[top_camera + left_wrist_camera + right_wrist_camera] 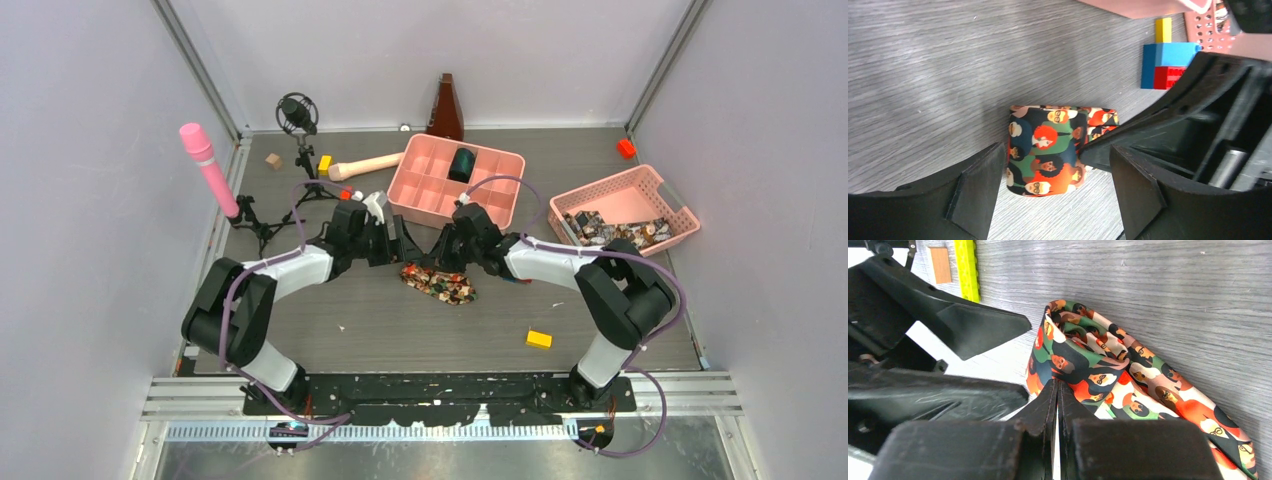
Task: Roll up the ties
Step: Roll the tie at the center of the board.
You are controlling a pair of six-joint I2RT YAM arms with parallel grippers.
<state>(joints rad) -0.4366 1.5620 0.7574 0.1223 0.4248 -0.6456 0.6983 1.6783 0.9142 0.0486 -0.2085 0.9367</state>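
On the grey wood-grain table [400, 330], just in front of the pink compartment tray [412, 180] and between both arms: 1 tie [1128, 375], partly rolled. Printed all over with small cartoon faces in glasses, with orange, red and black hair, on patches of green, white and dark navy. Smooth cloth with a slight sheen. Wound at 1 end into a short, fat coil, with several layers visible at its edge in the right wrist view. Looser and flatter toward the other end.

From above, an oblong bundle with the long axis on a slant from far left to near right. Coiled end toward the left arm, loose end toward the near right. In the left wrist view, lying on its side with the curved face toward the camera.

Left gripper [1055, 160] spread wide, with 1 finger on each side of the coil. Hard to tell whether touching it or just beside it.

Right gripper [1057, 390] pressed together, tips against the cloth at the coil's edge and reaching in between the left fingers. Impossible to tell: cloth caught between the tips or merely touched.

Near the coil in the left wrist view, 3 toy blocks [1168, 60], yellow, blue and red, touching one another. Farther right, a pink basket [625, 195] with more patterned cloth inside. In 1 tray compartment, a dark roll [461, 164].
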